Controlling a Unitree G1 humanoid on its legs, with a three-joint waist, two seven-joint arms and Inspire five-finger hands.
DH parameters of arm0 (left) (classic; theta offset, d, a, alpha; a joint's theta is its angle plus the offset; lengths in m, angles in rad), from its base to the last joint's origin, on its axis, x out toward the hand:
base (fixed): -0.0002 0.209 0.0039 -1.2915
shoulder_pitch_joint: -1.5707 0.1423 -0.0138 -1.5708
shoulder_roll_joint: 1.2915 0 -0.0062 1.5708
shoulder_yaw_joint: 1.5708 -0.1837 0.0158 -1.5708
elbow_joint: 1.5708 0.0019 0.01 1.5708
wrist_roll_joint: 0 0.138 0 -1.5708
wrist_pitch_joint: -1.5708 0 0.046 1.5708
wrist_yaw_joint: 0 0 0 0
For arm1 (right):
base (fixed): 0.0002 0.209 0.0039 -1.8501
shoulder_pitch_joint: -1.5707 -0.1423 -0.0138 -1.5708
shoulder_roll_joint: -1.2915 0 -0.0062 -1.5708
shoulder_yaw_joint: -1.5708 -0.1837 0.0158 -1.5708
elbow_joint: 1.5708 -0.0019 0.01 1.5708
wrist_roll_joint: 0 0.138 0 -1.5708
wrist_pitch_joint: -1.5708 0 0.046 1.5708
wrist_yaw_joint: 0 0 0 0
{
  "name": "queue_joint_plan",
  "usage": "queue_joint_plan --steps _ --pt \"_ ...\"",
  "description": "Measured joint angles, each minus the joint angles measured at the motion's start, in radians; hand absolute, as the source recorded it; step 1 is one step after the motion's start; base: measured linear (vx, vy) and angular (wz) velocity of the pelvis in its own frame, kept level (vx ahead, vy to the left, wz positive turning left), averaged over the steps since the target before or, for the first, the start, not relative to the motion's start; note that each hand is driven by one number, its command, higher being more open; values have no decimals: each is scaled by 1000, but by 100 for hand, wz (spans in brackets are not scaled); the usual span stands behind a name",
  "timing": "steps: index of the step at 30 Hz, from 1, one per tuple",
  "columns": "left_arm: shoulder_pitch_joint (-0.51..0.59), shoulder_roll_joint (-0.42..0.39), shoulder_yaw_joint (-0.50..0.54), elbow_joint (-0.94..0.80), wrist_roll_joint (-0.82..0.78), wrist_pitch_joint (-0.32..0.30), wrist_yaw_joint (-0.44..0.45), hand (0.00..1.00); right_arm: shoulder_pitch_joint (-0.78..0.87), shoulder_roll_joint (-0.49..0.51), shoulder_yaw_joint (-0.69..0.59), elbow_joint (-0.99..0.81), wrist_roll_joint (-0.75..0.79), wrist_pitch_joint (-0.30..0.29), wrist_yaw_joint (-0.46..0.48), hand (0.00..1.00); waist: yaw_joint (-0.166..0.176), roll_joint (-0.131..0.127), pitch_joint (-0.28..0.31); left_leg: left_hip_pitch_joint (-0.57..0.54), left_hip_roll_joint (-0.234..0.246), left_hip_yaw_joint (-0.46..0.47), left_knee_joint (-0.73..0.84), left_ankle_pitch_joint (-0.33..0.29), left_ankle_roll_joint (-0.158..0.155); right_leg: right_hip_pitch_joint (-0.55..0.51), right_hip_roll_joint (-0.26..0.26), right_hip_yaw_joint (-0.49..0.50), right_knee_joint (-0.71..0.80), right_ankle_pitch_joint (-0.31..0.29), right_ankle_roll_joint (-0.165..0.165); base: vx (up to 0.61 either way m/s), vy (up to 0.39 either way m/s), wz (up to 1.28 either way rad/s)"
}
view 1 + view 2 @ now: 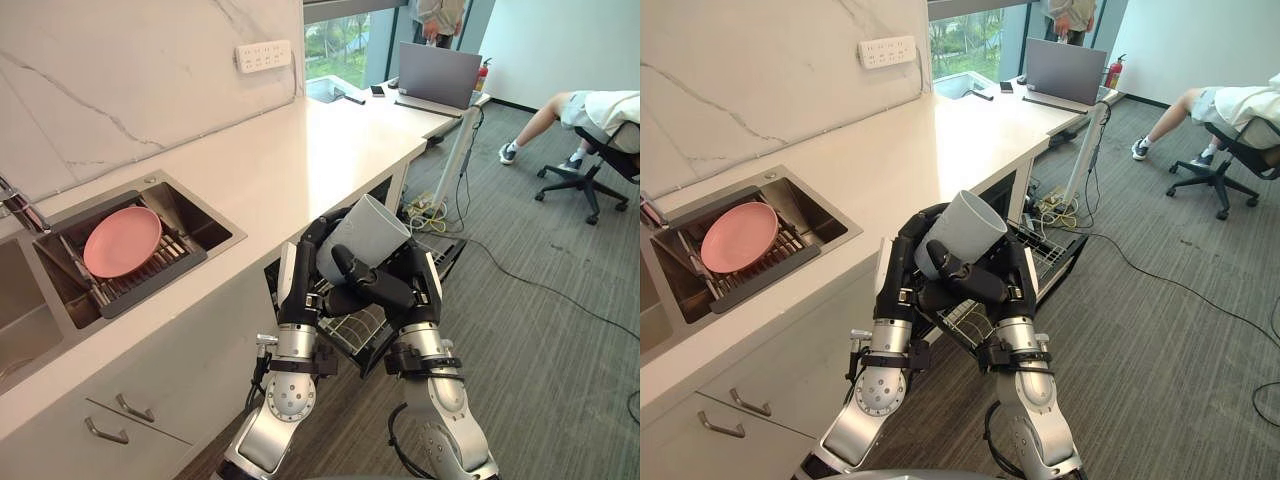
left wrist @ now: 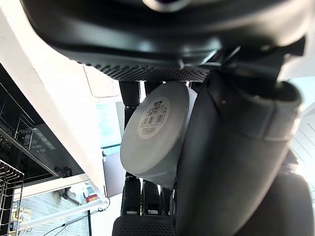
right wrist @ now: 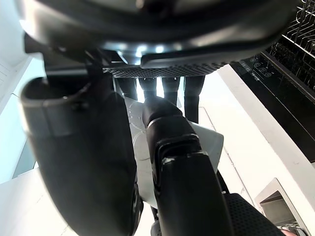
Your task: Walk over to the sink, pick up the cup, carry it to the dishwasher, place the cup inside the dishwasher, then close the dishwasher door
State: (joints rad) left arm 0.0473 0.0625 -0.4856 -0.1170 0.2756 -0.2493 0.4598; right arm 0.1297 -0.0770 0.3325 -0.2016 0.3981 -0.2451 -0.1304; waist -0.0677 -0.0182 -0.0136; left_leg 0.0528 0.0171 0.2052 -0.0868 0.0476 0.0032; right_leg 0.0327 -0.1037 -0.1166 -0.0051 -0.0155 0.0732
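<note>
Left eye view: the cup (image 1: pixel 365 235), pale grey, is up in the air betw. both hands, tilted w/ its mouth up and away from the robot. It hangs over the pulled-out rack (image 1: pixel 352 335) of the dishwasher (image 1: pixel 440 262), just off the counter (image 1: pixel 300 150) edge. Left hand (image 1: pixel 305 262) wraps the cup's near-left side; right hand (image 1: pixel 385 288) comes under from the right, thumb laid across the front. Two-hand hold prob. because the cup is wide and smooth, so one hand alone could slip. The sink (image 1: pixel 200 228) is well to the left, w/ a pink plate (image 1: pixel 122 240) on its drain rack. No cup there, so pickup looks done.

Right eye view: same scene. The cup sits right above the wire rack; I judge the left hand letting go comes next, leaving the cup in the right hand. Tilt will need fixing before lowering.

Left wrist view: cup's base w/ a label sticker faces the camera. Left hand (image 2: pixel 231 157) is clenched on it, fingers behind, thumb in front. Dishwasher's button strip (image 2: pixel 34 143) is close by.

Right wrist view: right hand's thumb presses across the pale cup (image 3: pixel 209 140) wall, fingers past it, so it's grasping too. Door is open; closing not yet due.
</note>
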Motion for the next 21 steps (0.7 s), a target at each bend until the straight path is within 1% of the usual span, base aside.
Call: queue_joint_plan --steps 8,13,17,21 --pt "40 15 -5 4 0 -9 -9 100 -24 -3 -28 -5 -36 0 -5 0 -1 0 -1 3 0 0 0 0 0 2 0 1 1 0 0 0 0 0" --pt "68 38 -24 4 -32 -8 -61 100 -61 6 -80 -38 -40 -5 -10 0 2 0 -1 6 -1 0 0 0 0 3 0 1 2 0 0 0 0 0" --pt "75 36 -32 1 -92 -8 -109 100 -75 18 -123 -62 -40 -25 -9 0 1 0 -1 8 0 0 0 0 0 8 0 0 2 0 0 0 0 0" --pt "86 35 -24 -17 -146 -8 -137 100 -76 18 -166 -63 -40 -30 -9 0 2 0 -1 8 0 0 0 0 0 8 0 -1 1 0 0 0 0 0"
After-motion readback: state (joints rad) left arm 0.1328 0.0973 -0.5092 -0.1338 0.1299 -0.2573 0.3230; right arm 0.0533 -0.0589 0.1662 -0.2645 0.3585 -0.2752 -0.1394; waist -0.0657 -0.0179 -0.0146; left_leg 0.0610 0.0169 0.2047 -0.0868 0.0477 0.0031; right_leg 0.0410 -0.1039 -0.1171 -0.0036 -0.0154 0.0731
